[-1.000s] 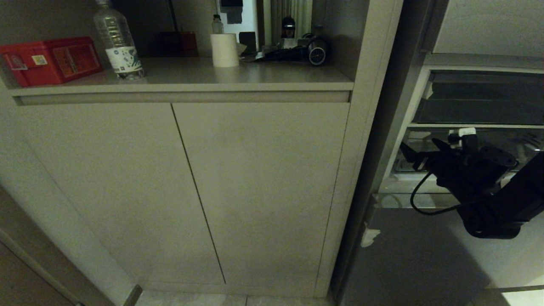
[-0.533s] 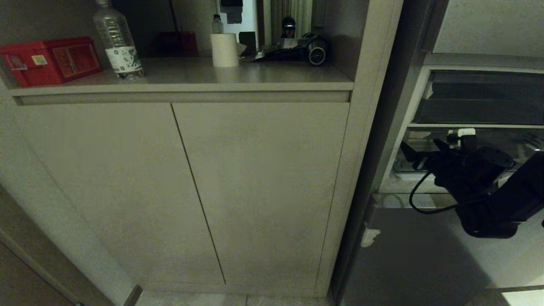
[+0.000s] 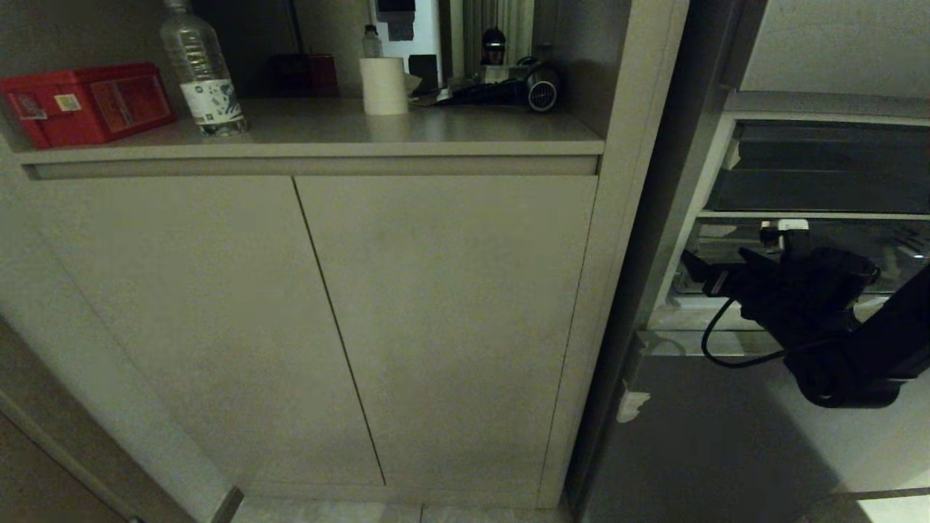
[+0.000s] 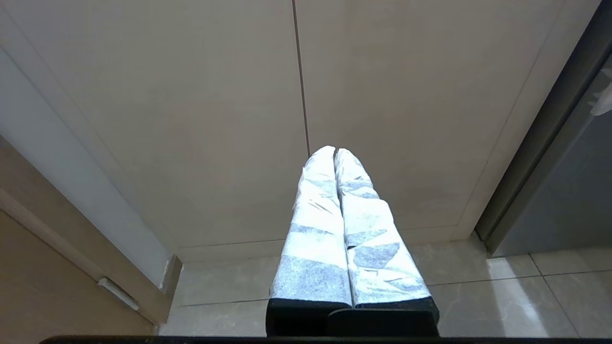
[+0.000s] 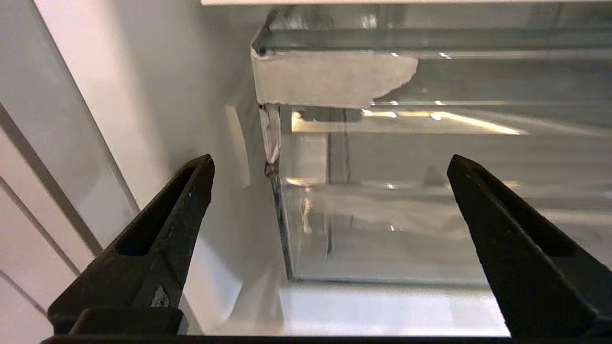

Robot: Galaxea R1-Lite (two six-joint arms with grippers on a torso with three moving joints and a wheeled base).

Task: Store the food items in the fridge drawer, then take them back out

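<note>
**One arm working at the fridge drawer**

One gripper is doing the work here: the right gripper [image 5: 330, 162] is hovering just in front of the fridge drawer [image 5: 382, 224], its two dark fingers [image 5: 158, 234] standing wide apart with nothing between them. In the head view the right gripper [image 3: 716, 280] is reaching in toward the drawer's left end, below the darker drawer [image 3: 821, 167]. The clear drawer is sitting in its slot, a scrap of white tape [image 5: 330, 76] stuck at its upper corner. The food items are showing in none of the views, so I cannot say where they are lying.

The left gripper [image 4: 334, 153] is hanging low in front of the cabinet doors [image 3: 312, 327], its taped fingers pressed together, idle.

The step in hand looks like taking hold of the drawer's front to slide it. To do that well, the fingers should be straddling the thick front lip squarely, away from the side wall, before closing; a pull straight along the runners would be keeping the drawer from jamming.
</note>
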